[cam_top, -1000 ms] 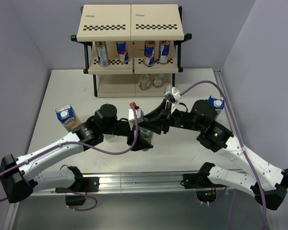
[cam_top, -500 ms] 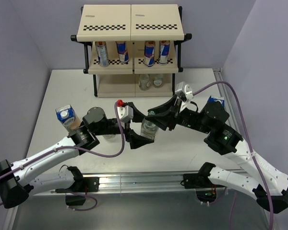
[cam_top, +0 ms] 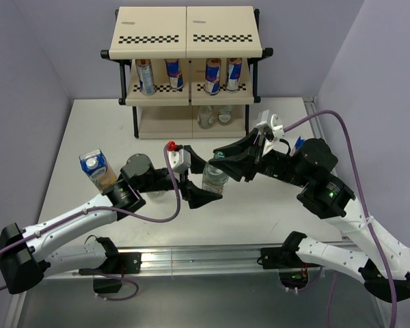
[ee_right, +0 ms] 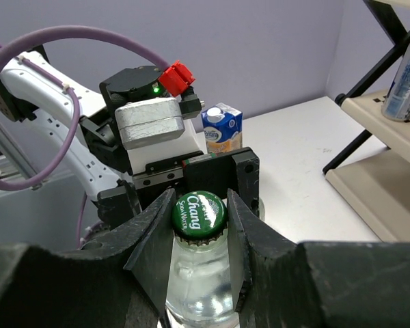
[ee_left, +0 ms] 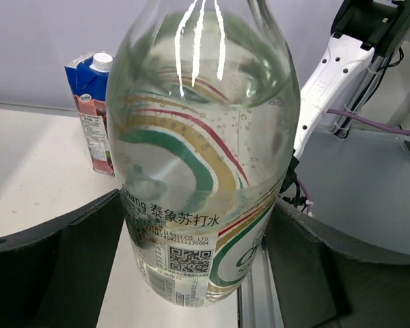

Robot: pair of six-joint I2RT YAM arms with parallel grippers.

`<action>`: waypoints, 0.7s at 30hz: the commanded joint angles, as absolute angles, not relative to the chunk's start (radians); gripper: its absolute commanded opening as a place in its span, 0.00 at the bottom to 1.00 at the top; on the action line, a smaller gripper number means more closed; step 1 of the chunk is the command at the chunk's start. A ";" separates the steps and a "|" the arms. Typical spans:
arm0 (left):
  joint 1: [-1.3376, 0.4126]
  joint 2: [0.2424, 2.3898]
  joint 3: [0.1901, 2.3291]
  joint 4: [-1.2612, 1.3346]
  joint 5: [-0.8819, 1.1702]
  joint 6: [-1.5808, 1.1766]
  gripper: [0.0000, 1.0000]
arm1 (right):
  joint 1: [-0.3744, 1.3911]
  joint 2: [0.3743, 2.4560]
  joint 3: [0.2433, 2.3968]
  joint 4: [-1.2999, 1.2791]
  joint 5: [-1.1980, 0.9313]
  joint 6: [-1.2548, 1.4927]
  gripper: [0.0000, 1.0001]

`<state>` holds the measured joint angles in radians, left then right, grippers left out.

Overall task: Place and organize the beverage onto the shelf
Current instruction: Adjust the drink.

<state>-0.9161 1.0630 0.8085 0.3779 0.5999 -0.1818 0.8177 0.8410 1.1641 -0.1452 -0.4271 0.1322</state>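
Note:
A clear bottle (cam_top: 213, 179) with a green cap (ee_right: 199, 214) hangs upright high above the table, mid-front. My right gripper (cam_top: 223, 162) is shut on its cap and neck from the right. My left gripper (cam_top: 206, 183) stands open around the bottle's body (ee_left: 205, 171), one dark finger (ee_left: 55, 260) on each side. The shelf (cam_top: 188, 41) stands at the back. Several cans (cam_top: 145, 76) are on its middle tier and two bottles (cam_top: 205, 117) on its bottom tier. A yellow carton (cam_top: 96, 169) stands on the left. A blue-topped carton (ee_left: 92, 109) stands on the right, mostly hidden behind my right arm in the top view.
What looks like another clear bottle (cam_top: 155, 195) peeks out from under my left forearm. In the right wrist view the shelf's frame and lower tier (ee_right: 389, 171) lie to the right. The metal rail (cam_top: 205, 256) with both arm bases runs along the near table edge.
My left jaws have opened off the bottle, which now hangs from my right gripper. The bottle has shifted slightly right and toward the shelf. My right arm has drawn back rightward and risen.

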 commanded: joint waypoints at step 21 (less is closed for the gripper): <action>-0.916 1.121 0.836 0.463 0.640 -0.210 0.59 | 0.819 0.903 1.359 -0.095 -0.460 0.103 0.00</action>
<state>-0.9161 1.1183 0.8043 0.4282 0.6277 -0.2050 0.8177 0.9077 1.2736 -0.2356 -0.4408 0.0948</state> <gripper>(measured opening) 0.721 0.393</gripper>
